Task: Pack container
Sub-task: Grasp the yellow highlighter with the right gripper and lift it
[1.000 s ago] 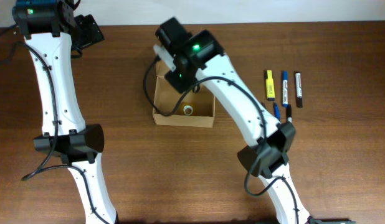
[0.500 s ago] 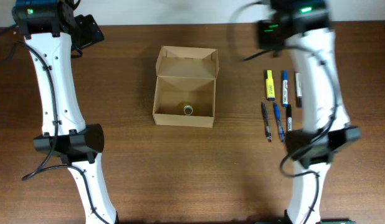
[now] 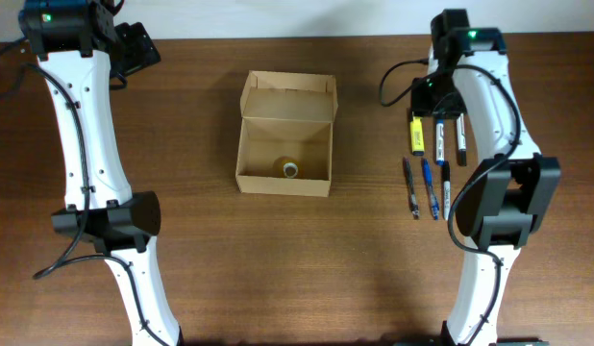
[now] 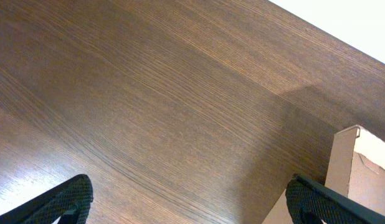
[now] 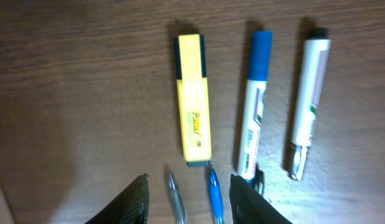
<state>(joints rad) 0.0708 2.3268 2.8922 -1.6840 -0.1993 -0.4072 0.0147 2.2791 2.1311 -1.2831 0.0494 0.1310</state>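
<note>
The right gripper (image 5: 189, 198), partly open and empty, hangs over the yellow highlighter (image 5: 194, 102), well right of the open box (image 3: 284, 186); closing off-centre could knock the neighbouring blue marker (image 5: 255, 99).

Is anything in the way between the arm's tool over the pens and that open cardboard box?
Nothing visible. Only bare table lies between the right tool and the container, whose lid is open.
</note>
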